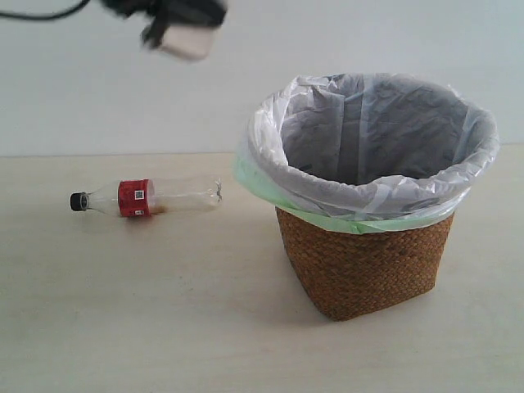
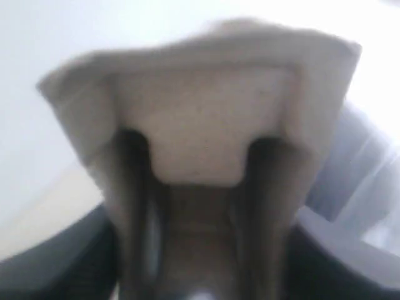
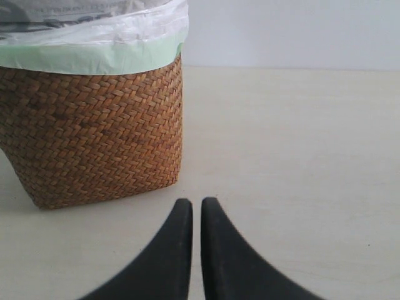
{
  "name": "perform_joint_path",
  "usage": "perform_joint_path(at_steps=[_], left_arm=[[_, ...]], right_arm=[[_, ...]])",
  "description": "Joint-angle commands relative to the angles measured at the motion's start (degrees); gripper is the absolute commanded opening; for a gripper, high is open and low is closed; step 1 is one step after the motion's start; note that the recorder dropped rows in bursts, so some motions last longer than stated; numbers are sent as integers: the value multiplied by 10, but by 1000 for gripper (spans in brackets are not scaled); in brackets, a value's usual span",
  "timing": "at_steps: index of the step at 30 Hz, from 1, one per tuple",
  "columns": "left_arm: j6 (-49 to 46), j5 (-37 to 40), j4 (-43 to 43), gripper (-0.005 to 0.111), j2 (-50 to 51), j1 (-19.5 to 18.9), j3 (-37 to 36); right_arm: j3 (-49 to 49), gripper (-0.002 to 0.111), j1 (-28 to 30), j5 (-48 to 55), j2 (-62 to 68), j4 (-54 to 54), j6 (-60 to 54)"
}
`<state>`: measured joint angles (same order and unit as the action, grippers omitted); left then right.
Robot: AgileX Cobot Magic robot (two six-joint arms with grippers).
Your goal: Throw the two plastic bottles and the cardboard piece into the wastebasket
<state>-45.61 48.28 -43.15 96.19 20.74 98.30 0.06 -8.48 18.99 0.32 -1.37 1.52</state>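
Left gripper (image 1: 175, 28): it swings fast and opens, tossing the cardboard piece (image 2: 201, 128), high up and left of the wastebasket (image 1: 360, 264), not yet over the opening.
Right gripper (image 3: 196, 216): tips pressed almost together, holding nothing, well above the table, off from the wastebasket.
Red-label bottle (image 1: 152, 197): lies on its side, well left of the wastebasket.
Advice: I judge the piece should travel right to above the liner's middle before it comes down; otherwise it may strike the rim.
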Motion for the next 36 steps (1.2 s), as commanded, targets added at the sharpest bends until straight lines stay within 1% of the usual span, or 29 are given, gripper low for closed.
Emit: perform_joint_path(at_steps=[1, 2, 3, 4, 6, 9, 13, 16, 19, 20, 21, 23, 26, 28, 32, 36], left_arm=[[-58, -132, -94, 100, 2, 84, 71], [-38, -168, -61, 110, 5, 98, 73], [-17, -192, -26, 109, 8, 109, 73], [-5, -199, -1, 109, 11, 112, 73], [22, -186, 42, 108, 19, 115, 73], [38, -160, 79, 108, 29, 111, 73], [84, -148, 139, 108, 31, 105, 73], [148, -144, 233, 108, 31, 104, 73], [203, -113, 341, 108, 31, 104, 73], [220, -91, 396, 108, 31, 104, 73], [234, -76, 431, 108, 31, 104, 70], [253, -42, 514, 108, 32, 102, 56], [261, -4, 599, 108, 32, 100, 21], [262, 8, 614, 108, 32, 94, -6], [261, 9, 612, 108, 39, 60, -60], [260, 12, 610, 108, 62, 34, -84]], right_arm=[[-1, 2, -1, -5, -3, -5, -2], [-1, 2, -1, -5, -3, -5, -2], [-1, 2, -1, -5, -3, -5, -2], [-1, 2, -1, -5, -3, -5, -2], [-1, 2, -1, -5, -3, -5, -2], [-1, 2, -1, -5, -3, -5, -2], [-1, 2, -1, -5, -3, -5, -2], [-1, 2, -1, -5, -3, -5, -2], [-1, 2, -1, -5, -3, -5, -2], [-1, 2, -1, -5, -3, -5, -2], [-1, 2, -1, -5, -3, -5, -2], [-1, 2, -1, -5, -3, -5, -2], [-1, 2, -1, -5, -3, -5, -2], [-1, 2, -1, -5, -3, -5, -2], [-1, 2, -1, -5, -3, -5, -2], [-1, 2, -1, -5, -3, -5, -2]])
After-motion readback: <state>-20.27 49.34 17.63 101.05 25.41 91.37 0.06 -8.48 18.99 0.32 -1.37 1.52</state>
